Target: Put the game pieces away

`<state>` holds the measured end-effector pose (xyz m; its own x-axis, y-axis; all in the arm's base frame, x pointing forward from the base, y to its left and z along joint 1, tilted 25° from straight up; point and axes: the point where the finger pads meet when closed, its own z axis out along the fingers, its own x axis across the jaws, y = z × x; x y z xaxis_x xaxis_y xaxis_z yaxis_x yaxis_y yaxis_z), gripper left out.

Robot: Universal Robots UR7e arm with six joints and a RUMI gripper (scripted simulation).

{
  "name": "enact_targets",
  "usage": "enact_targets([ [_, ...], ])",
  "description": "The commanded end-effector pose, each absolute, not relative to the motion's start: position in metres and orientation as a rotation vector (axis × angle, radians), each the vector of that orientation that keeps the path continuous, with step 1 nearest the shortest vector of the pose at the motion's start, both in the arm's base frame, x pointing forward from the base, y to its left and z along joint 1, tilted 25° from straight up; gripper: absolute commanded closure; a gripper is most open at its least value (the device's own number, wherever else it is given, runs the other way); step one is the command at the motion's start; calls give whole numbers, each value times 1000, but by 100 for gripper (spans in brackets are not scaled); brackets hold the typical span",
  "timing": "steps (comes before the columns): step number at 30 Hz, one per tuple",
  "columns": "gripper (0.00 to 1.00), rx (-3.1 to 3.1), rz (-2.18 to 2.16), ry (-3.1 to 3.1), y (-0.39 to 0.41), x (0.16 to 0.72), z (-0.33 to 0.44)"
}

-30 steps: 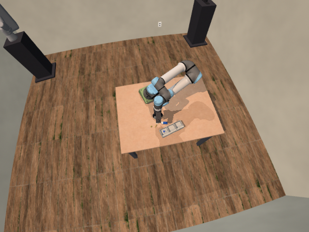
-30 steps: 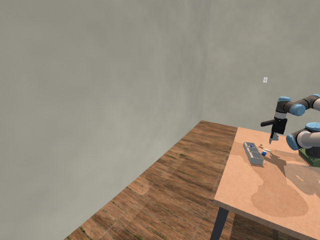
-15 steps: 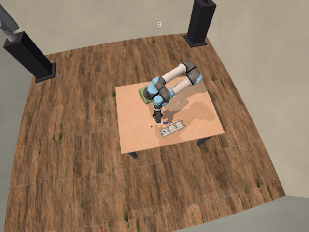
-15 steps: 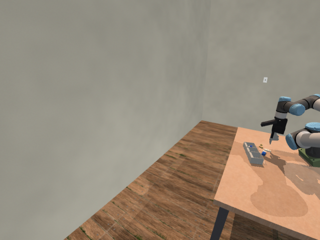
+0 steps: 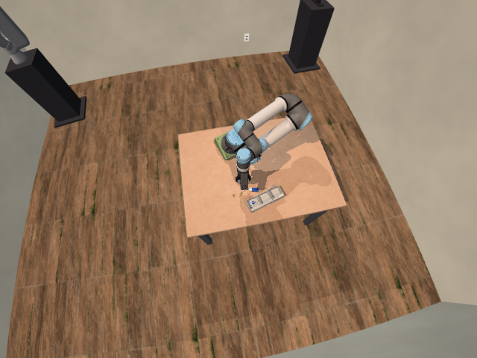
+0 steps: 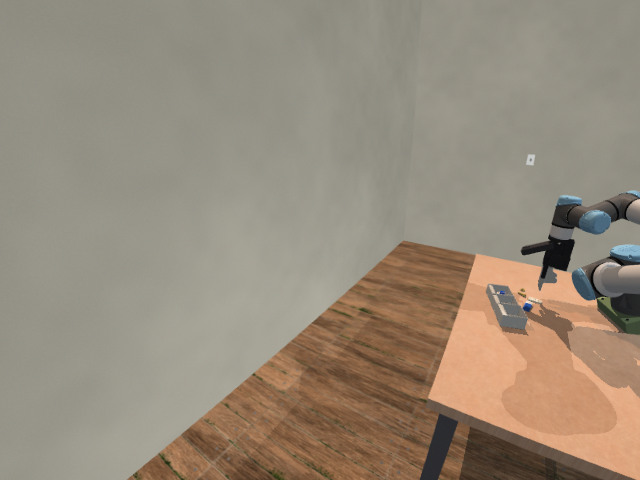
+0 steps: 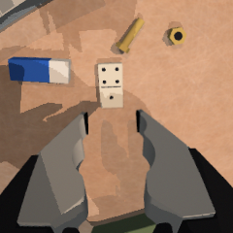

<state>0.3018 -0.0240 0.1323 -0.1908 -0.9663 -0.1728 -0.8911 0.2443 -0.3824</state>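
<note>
Gripper (image 5: pixel 244 188) (image 6: pixel 540 285) (image 7: pixel 112 113) fingers fill the lower left and lower right of the wrist view, standing moderately apart, with bare tabletop showing between them and nothing held. Just beyond their tips, slightly above the centre of that view, a white domino (image 6: pixel 534 300) (image 7: pixel 111 85) lies flat on the table (image 5: pixel 208 215) (image 6: pixel 516 377) (image 7: pixel 194 97), its four-pip half toward the top of the frame and its one-pip half toward the gripper. It is outside the bins.

To its left, apart from it, lies a blue-and-white eraser (image 5: pixel 254 189) (image 6: pixel 527 306) (image 7: pixel 40 71), the white end facing the domino. Above and to the right of the domino, a yellow bolt (image 5: pixel 241 194) (image 6: pixel 522 294) (image 7: pixel 131 35) lies aslant, head toward the lower left; farther right, near the upper right corner, lies a yellow hex nut (image 5: pixel 233 195) (image 7: pixel 177 36).

In the top view, a gray three-compartment row of bins (image 5: pixel 268 203) (image 6: pixel 513 322) sits upright, right of and below the gripper. Its lower-left compartment holds a small blue object (image 5: pixel 253 202) (image 6: pixel 501 292), too small to identify. I cannot make out which compartment bears the T. At the right edge of the exterior view, the fingers point down above the table.

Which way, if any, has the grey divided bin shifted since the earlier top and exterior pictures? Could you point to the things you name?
No, the bin (image 5: pixel 248 206) (image 6: pixel 513 322) has not visibly moved: it keeps its place and angle against the table edge (image 5: pixel 265 222) (image 6: pixel 438 404).
</note>
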Motion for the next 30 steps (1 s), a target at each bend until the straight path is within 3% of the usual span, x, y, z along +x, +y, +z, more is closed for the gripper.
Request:
enact_targets([
  [1, 76, -1706, -276, 2153, -24, 307, 122],
  [30, 76, -1706, -276, 2153, -20, 327, 80],
])
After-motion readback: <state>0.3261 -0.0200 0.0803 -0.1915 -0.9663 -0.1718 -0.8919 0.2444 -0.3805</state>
